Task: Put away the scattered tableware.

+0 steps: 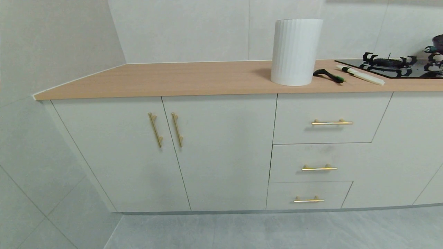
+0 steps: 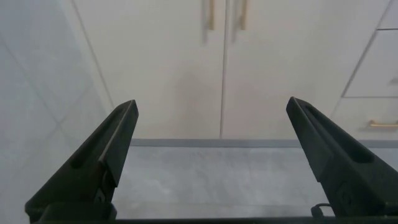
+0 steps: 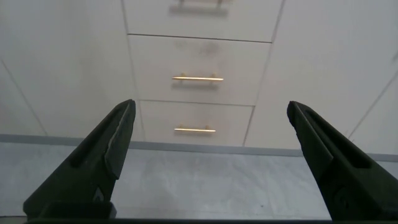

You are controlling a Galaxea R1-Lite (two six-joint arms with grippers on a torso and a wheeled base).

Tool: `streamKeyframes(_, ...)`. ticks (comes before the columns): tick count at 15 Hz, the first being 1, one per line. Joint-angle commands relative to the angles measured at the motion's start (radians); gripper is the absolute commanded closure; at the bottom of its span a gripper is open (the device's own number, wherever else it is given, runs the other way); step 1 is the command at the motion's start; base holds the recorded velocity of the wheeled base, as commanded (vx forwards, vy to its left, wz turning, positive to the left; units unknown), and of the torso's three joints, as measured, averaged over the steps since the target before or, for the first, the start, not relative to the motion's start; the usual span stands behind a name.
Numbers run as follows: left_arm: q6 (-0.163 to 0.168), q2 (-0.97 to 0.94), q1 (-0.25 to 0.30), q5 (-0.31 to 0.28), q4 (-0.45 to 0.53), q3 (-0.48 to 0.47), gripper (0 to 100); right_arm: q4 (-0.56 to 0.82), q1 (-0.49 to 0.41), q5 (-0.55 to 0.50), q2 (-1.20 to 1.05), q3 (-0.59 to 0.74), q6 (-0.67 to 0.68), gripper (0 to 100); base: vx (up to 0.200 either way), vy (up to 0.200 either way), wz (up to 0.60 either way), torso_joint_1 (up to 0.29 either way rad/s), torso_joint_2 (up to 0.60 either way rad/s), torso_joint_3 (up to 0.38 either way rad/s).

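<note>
I am looking at two pieces lying on the counter (image 1: 173,77), up and to my right, just beside the white ribbed holder (image 1: 296,52): a black-handled tool (image 1: 328,74) and a pale utensil (image 1: 361,75), its long axis slanting rightward toward the front edge. My right gripper (image 3: 211,107), the nearer one, is hanging low facing the drawers (image 3: 199,62), jaws spread and empty. My left gripper (image 2: 211,107) is gaping likewise before the cupboard doors (image 2: 174,62).

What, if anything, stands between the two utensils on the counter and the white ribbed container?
Nothing visible does. The black-handled utensil lies on bare countertop right beside the white ribbed container, and the white knife lies just past it, on the stove side.
</note>
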Motion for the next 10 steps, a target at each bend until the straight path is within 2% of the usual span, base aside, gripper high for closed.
streamKeyframes(1, 0.000, 0.000, 0.000, 0.002, 0.000, 0.000, 0, -0.001, 0.000, 0.000, 0.002, 0.000, 0.000, 0, 0.000, -0.200, 0.00, 0.002, 0.00, 0.007)
streamKeyframes(3, -0.001, 0.000, 0.000, 0.000, 0.000, 0.000, 0, -0.001, 0.000, 0.002, 0.002, 0.000, 0.000, 0, 0.000, -0.200, 0.00, 0.005, 0.00, 0.002)
streamKeyframes(10, -0.015, 0.000, 0.000, 0.002, 0.000, 0.000, 0, -0.001, 0.000, 0.000, 0.002, 0.000, 0.001, 0, 0.000, 0.000, 0.00, 0.000, 0.00, 0.000)
